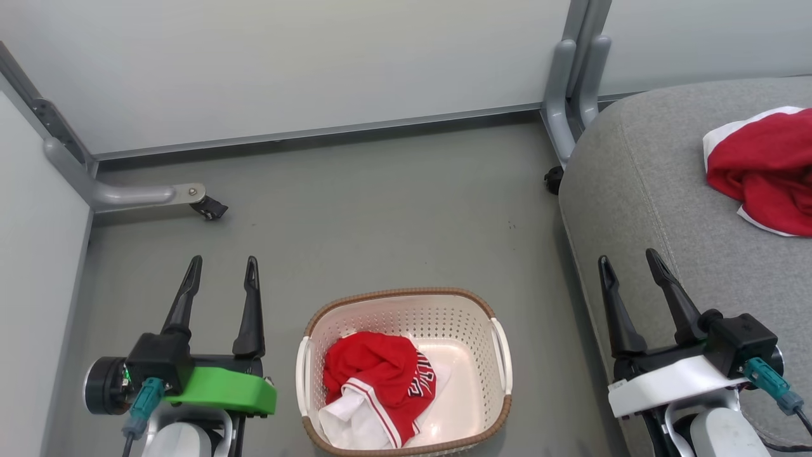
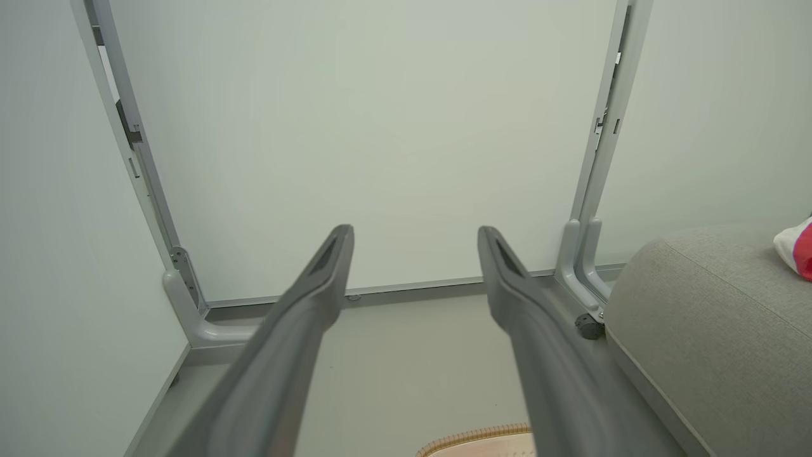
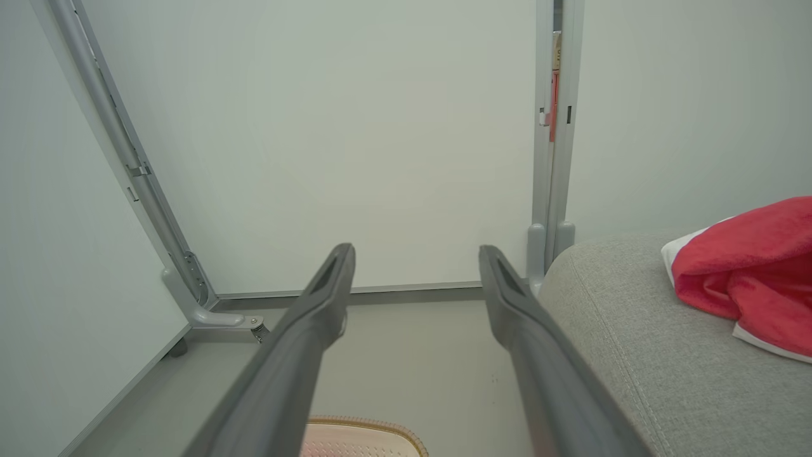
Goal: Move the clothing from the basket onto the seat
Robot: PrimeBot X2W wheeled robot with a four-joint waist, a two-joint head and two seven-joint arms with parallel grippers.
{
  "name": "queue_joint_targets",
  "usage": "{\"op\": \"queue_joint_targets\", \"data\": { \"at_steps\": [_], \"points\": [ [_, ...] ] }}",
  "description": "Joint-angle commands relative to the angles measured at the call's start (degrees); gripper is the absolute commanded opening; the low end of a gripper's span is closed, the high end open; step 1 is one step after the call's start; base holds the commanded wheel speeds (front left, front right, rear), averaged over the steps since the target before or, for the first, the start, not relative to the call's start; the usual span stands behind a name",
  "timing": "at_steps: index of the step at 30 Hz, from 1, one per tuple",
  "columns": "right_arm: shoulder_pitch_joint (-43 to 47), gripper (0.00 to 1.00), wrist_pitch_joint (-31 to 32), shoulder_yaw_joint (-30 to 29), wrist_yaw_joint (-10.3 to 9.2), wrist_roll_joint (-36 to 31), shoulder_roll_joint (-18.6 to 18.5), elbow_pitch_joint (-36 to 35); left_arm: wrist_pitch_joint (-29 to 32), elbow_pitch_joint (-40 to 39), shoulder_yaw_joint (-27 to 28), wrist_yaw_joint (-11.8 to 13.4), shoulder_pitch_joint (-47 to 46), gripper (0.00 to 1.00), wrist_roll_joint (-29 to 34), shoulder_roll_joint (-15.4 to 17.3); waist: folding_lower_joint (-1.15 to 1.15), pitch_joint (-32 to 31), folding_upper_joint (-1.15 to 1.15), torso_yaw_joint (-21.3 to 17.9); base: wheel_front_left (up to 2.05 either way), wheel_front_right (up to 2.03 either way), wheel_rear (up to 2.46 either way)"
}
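Looking down from the head camera, I see the grey floor (image 1: 380,209) with pale wall panels (image 1: 285,63) standing behind it. The big grey seat (image 1: 634,209) fills the right side. The basket (image 1: 399,294) sits on the floor between my two arms, near the seat but not touching it. A red piece of clothing (image 1: 767,168) lies on top of the seat, far over to the right. A second red piece of clothing (image 1: 374,368), with white trim and some letters on it, is bunched up inside the basket, mostly on its left side. My left hand (image 1: 223,261) hangs over the floor left of the basket, its two fingers spread apart and holding nothing. My right hand (image 1: 628,256) is at the seat's near edge, fingers also spread apart and empty.
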Motion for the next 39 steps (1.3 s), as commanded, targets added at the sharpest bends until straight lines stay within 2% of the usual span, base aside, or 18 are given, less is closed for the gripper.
{"op": "queue_joint_targets", "data": {
  "at_steps": [1, 39],
  "points": [
    [0.89, 1.00, -0.14, -0.04, -0.04, 0.33, -0.15, -0.33, -0.05, 0.00, -0.06, -0.16, 0.71, 1.00, 0.10, -0.05, 0.00, -0.10, 0.00, 0.15, 0.00, 0.00, 0.00],
    [1.71, 1.00, -0.14, 0.12, -0.04, 0.83, -0.14, 1.02, -0.05, 1.23, -0.18, -0.17, 2.03, 1.00, -0.54, -0.07, 0.00, -2.56, 0.00, -0.64, 0.00, 0.00, 0.00]
  ]
}}
